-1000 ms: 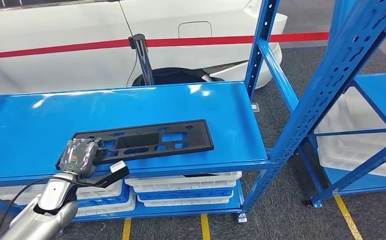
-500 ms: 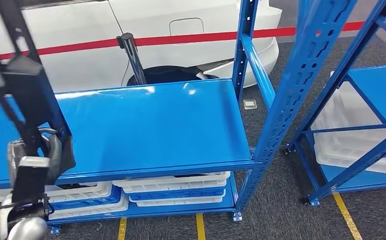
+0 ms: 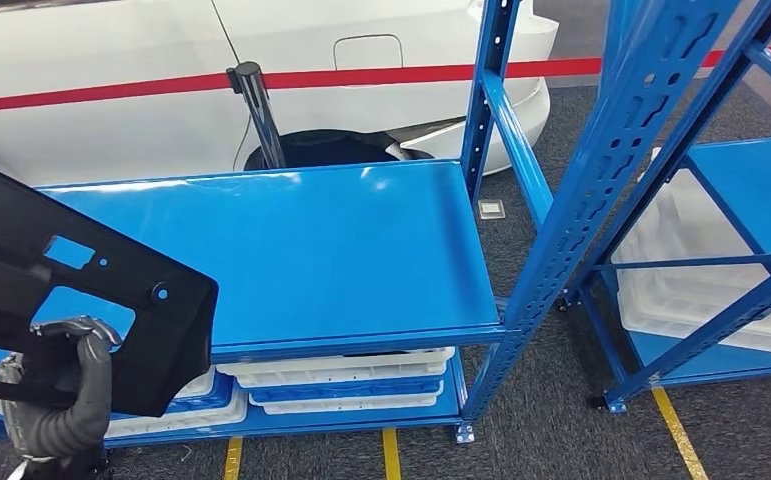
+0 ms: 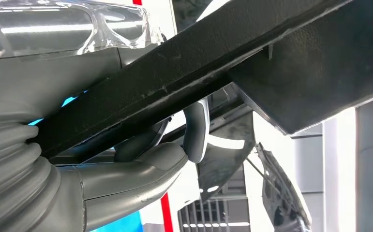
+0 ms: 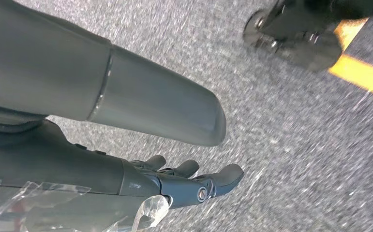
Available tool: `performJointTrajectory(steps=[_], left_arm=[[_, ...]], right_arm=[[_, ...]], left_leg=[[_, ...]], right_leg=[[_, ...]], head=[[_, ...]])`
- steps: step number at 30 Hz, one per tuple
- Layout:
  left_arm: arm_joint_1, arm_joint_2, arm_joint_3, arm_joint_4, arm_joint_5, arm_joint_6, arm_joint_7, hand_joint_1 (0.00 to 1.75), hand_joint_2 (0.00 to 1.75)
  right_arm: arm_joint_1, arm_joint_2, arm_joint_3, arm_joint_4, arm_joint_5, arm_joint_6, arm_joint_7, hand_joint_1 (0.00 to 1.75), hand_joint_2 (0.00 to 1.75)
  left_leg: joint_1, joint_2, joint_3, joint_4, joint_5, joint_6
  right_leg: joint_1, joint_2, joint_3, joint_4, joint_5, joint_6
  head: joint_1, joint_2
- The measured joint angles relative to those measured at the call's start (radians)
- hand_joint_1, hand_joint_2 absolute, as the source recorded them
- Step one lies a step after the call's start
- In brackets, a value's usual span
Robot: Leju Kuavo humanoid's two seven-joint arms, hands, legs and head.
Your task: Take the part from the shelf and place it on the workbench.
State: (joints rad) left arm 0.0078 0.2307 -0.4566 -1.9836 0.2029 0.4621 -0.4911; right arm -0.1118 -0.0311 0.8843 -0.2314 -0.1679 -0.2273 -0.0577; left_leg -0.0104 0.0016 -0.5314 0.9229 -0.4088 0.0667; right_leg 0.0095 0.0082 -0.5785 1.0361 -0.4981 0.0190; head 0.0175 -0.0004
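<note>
Left hand (image 3: 56, 395) wrapped around lower edge of black plastic panel (image 3: 71, 290), thumb on one face, fingers (image 4: 196, 128) hooked behind the rim through a cutout; grip at the edge probably chosen because the flat part offers no other purchase. Panel raised clear of the shelf, tilted, close to the head camera, off at the left side. Right hand (image 5: 189, 186) hanging low over grey carpet, fingers loosely apart, holding nothing; likely kept down out of the way of the carry. Beyond the panel: blue shelf deck (image 3: 341, 250), bare where visible. Below deck, stacked white trays (image 3: 351, 370) on the lower level. Second blue rack (image 3: 721, 200) off to the right, white bins under it. Farthest back: white car body (image 3: 111, 60), red barrier tape (image 3: 411, 73), black post (image 3: 256, 110). Pick-up judged complete; carry to desk outstanding.
</note>
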Motion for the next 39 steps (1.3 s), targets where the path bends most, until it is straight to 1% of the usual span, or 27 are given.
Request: performJointTrajectory(steps=[2,3,4,5,8,9,10,12,14,15,17,19,20,21,22,24,25,26,29,30,31,32,34,35,36,37,39], left_arm=[[0.001,-0.013,-0.007,0.002,-0.020,0.004,0.019,1.75,1.75],[0.001,-0.019,-0.012,0.004,-0.032,0.007,0.030,1.75,1.75],[0.002,-0.024,-0.018,0.006,-0.042,0.009,0.039,1.75,1.75],[0.003,-0.028,-0.023,0.009,-0.050,0.010,0.044,1.75,1.75],[0.002,-0.039,-0.037,0.013,-0.065,0.010,0.052,1.75,1.75],[0.002,-0.041,-0.042,0.013,-0.071,0.010,0.059,1.75,1.75],[0.000,-0.043,-0.047,0.014,-0.080,0.011,0.069,1.75,1.75],[-0.002,-0.047,-0.061,0.015,-0.110,0.010,0.101,1.75,1.75],[-0.003,-0.050,-0.077,0.019,-0.142,0.007,0.123,1.75,1.75],[-0.005,-0.051,-0.085,0.021,-0.155,0.003,0.129,1.75,1.75],[-0.011,-0.056,-0.106,0.024,-0.171,-0.007,0.136,1.75,1.75],[-0.016,-0.063,-0.134,0.030,-0.181,-0.015,0.140,1.75,1.75],[-0.018,-0.067,-0.147,0.034,-0.184,-0.018,0.141,1.75,1.75],[-0.019,-0.069,-0.158,0.037,-0.185,-0.019,0.141,1.75,1.75],[-0.021,-0.072,-0.167,0.040,-0.186,-0.020,0.142,1.75,1.75],[-0.029,-0.075,-0.184,0.043,-0.187,-0.021,0.143,1.75,1.75],[-0.034,-0.076,-0.191,0.044,-0.188,-0.022,0.143,1.75,1.75],[-0.038,-0.078,-0.197,0.045,-0.189,-0.023,0.144,1.75,1.75],[-0.042,-0.080,-0.212,0.047,-0.190,-0.027,0.149,1.75,1.75],[-0.044,-0.082,-0.217,0.047,-0.191,-0.029,0.150,1.75,1.75],[-0.046,-0.083,-0.223,0.048,-0.191,-0.031,0.151,1.75,1.75],[-0.048,-0.085,-0.228,0.049,-0.191,-0.033,0.152,1.75,1.75],[-0.051,-0.086,-0.238,0.051,-0.191,-0.037,0.153,1.75,1.75],[-0.052,-0.087,-0.243,0.053,-0.191,-0.040,0.154,1.75,1.75],[-0.053,-0.087,-0.248,0.055,-0.191,-0.041,0.155,1.75,1.75],[-0.054,-0.087,-0.252,0.057,-0.190,-0.043,0.156,1.75,1.75],[-0.056,-0.087,-0.259,0.060,-0.190,-0.046,0.156,1.75,1.75]], right_arm=[[0.003,-0.001,-0.002,0.000,-0.002,-0.002,0.000,0.00,0.00],[0.005,-0.001,-0.003,0.000,-0.003,-0.004,0.000,0.00,0.00],[0.007,-0.001,-0.003,0.000,-0.005,-0.005,0.000,0.00,0.00],[0.008,-0.001,-0.003,0.000,-0.006,-0.006,0.000,0.00,0.00],[0.009,-0.003,-0.005,0.000,-0.009,-0.009,-0.001,0.00,0.00],[0.010,-0.003,-0.005,0.000,-0.009,-0.010,-0.001,0.00,0.00],[0.011,-0.002,-0.006,0.000,-0.010,-0.011,-0.001,0.00,0.00],[0.012,-0.002,-0.007,0.001,-0.014,-0.014,0.001,0.00,0.00],[0.010,-0.002,-0.008,0.001,-0.018,-0.017,0.008,0.00,0.00],[0.010,-0.002,-0.008,0.001,-0.019,-0.020,0.015,0.00,0.00],[0.010,-0.002,-0.009,0.001,-0.019,-0.025,0.029,0.00,0.00],[0.011,-0.002,-0.009,0.001,-0.020,-0.028,0.040,0.00,0.00],[0.011,-0.002,-0.010,0.001,-0.021,-0.028,0.042,0.00,0.00],[0.011,-0.001,-0.010,0.001,-0.021,-0.028,0.044,0.00,0.00],[0.011,-0.001,-0.010,0.001,-0.022,-0.028,0.044,0.00,0.00],[0.011,0.000,-0.010,0.001,-0.022,-0.028,0.045,0.00,0.00],[0.011,0.002,-0.010,0.001,-0.022,-0.028,0.045,0.00,0.00],[0.011,0.004,-0.010,0.001,-0.022,-0.028,0.045,0.00,0.00],[0.012,0.005,-0.011,0.002,-0.022,-0.029,0.047,0.00,0.00],[0.012,0.005,-0.011,0.002,-0.022,-0.030,0.048,0.00,0.00],[0.012,0.006,-0.011,0.002,-0.022,-0.029,0.049,0.00,0.00],[0.012,0.006,-0.011,0.002,-0.025,-0.029,0.052,0.00,0.00],[0.012,0.006,-0.012,0.002,-0.039,-0.026,0.063,0.00,0.00],[0.012,0.006,-0.013,0.002,-0.049,-0.025,0.070,0.00,0.00],[0.013,0.005,-0.016,0.002,-0.058,-0.024,0.076,0.00,0.00],[0.013,0.004,-0.019,0.002,-0.065,-0.023,0.080,0.00,0.00],[0.011,0.002,-0.026,0.002,-0.076,-0.020,0.084,0.00,0.00]], left_leg=[[0.005,0.001,0.000,-0.002,0.001,0.000],[0.007,0.001,0.000,-0.001,0.001,-0.001],[0.010,0.000,-0.001,-0.001,0.000,-0.002],[0.014,0.000,0.000,0.000,-0.001,-0.006],[0.026,-0.002,0.000,0.017,-0.016,-0.029],[0.027,-0.003,-0.002,0.027,-0.021,-0.038],[0.026,-0.003,-0.005,0.034,-0.023,-0.045],[0.027,-0.004,-0.007,0.038,-0.020,-0.054],[0.031,-0.003,-0.010,0.045,-0.027,-0.059],[0.033,-0.003,-0.016,0.062,-0.042,-0.061],[0.033,-0.003,-0.054,0.157,-0.102,-0.067],[0.033,-0.002,-0.110,0.296,-0.171,-0.071],[0.032,-0.002,-0.123,0.337,-0.185,-0.069],[0.029,-0.003,-0.118,0.340,-0.182,-0.064],[0.026,-0.003,-0.092,0.301,-0.162,-0.055],[0.011,-0.002,-0.004,0.146,-0.109,-0.024],[0.004,0.000,0.031,0.079,-0.090,-0.010],[-0.004,0.002,0.051,0.038,-0.079,0.000],[-0.010,0.005,0.049,0.009,-0.053,0.009],[-0.007,0.005,0.047,-0.004,-0.039,0.010],[-0.004,0.006,0.043,-0.016,-0.023,0.011],[-0.001,0.007,0.038,-0.025,-0.008,0.009],[-0.002,0.010,0.015,-0.026,0.013,0.008],[-0.003,0.013,0.003,-0.025,0.021,0.006],[-0.003,0.017,-0.009,-0.023,0.029,0.005],[-0.002,0.021,-0.022,-0.020,0.036,0.003],[0.000,0.031,-0.045,-0.006,0.046,-0.003]], right_leg=[[-0.006,0.000,-0.062,0.131,-0.068,0.012],[-0.011,0.000,-0.093,0.194,-0.092,0.018],[-0.016,-0.001,-0.111,0.226,-0.096,0.025],[-0.022,-0.001,-0.108,0.216,-0.079,0.032],[-0.040,-0.001,-0.020,0.026,0.020,0.054],[-0.043,0.002,0.001,-0.019,0.037,0.052],[-0.043,0.006,0.008,-0.038,0.042,0.047],[-0.040,0.010,0.004,-0.036,0.044,0.028],[-0.040,0.010,0.002,-0.036,0.048,0.019],[-0.041,0.010,0.001,-0.037,0.050,0.015],[-0.040,0.008,-0.005,-0.037,0.054,0.009],[-0.036,0.006,-0.013,-0.037,0.059,0.001],[-0.034,0.006,-0.017,-0.037,0.062,-0.002],[-0.031,0.006,-0.021,-0.037,0.065,-0.006],[-0.027,0.007,-0.024,-0.038,0.068,-0.008],[-0.023,0.007,-0.028,-0.039,0.077,-0.011],[-0.023,0.007,-0.030,-0.040,0.082,-0.009],[-0.024,0.005,-0.032,-0.042,0.087,-0.005],[-0.027,-0.001,-0.034,-0.052,0.105,0.016],[-0.027,-0.003,-0.037,-0.050,0.097,0.021],[-0.025,-0.003,-0.045,-0.031,0.071,0.024],[-0.024,-0.003,-0.060,0.011,0.028,0.026],[-0.024,-0.003,-0.094,0.137,-0.065,0.032],[-0.024,-0.003,-0.101,0.188,-0.087,0.035],[-0.025,-0.004,-0.093,0.207,-0.084,0.039],[-0.026,-0.005,-0.067,0.190,-0.063,0.042],[-0.029,-0.024,0.028,0.063,-0.017,0.048]], head=[[0.002,0.000],[0.003,0.000],[0.003,0.000],[0.003,0.000],[0.005,0.000],[0.006,0.000],[0.006,0.000],[0.006,0.000],[0.006,0.000],[0.005,0.000],[0.004,0.000],[0.003,0.000],[0.003,0.000],[0.003,0.000],[0.003,0.000],[0.003,0.000],[0.004,0.000],[0.004,0.000],[0.004,0.000],[0.004,0.000],[0.004,0.000],[0.006,0.000],[0.009,0.000],[0.011,0.000],[0.012,0.000],[0.012,0.000],[0.013,0.000]])
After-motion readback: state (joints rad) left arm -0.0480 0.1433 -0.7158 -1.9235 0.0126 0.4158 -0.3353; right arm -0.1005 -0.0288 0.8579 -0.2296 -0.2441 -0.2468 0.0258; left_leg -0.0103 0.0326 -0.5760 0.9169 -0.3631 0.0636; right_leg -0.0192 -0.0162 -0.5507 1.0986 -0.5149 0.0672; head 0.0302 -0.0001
